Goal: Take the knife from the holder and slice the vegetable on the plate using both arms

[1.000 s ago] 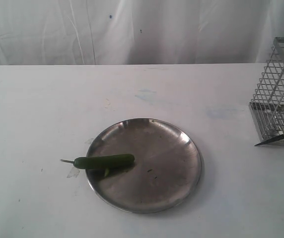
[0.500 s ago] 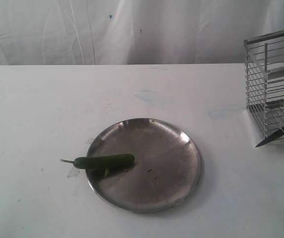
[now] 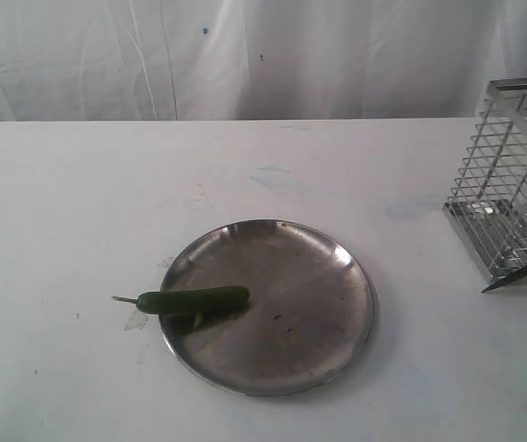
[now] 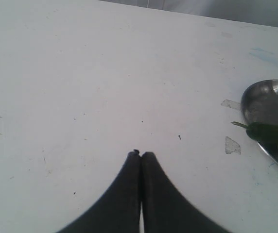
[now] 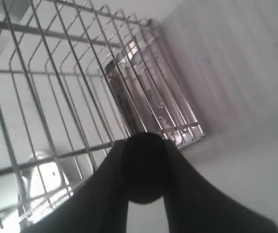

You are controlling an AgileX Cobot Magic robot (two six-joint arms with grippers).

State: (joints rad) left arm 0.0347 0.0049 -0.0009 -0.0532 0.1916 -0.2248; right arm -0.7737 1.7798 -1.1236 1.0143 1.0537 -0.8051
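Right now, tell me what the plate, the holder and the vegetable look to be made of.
The plate: metal, likely steel, dull grey with scuffs and soft reflections. The holder: shiny silver metal wire, an open grid with bright glints. The vegetable: seemingly real plant flesh, with smooth dark-green skin and a thin stem; plastic cannot be excluded.

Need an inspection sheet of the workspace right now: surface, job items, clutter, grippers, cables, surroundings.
Surface: white table, with faint blue smudges and scuffs.
Job's things: plate mid-table. The vegetable lies across its left rim, stem out over the table. The holder is at the right edge, tilted. The knife tip pokes out low from the holder.
Clutter: tape scraps on the table beside the plate.
Grippers: left gripper is shut and empty over bare table. The right gripper is closed on a round black end, apparently the knife's handle, right by the holder.
Cables: nothing seen.
Surroundings: white curtain behind the table.
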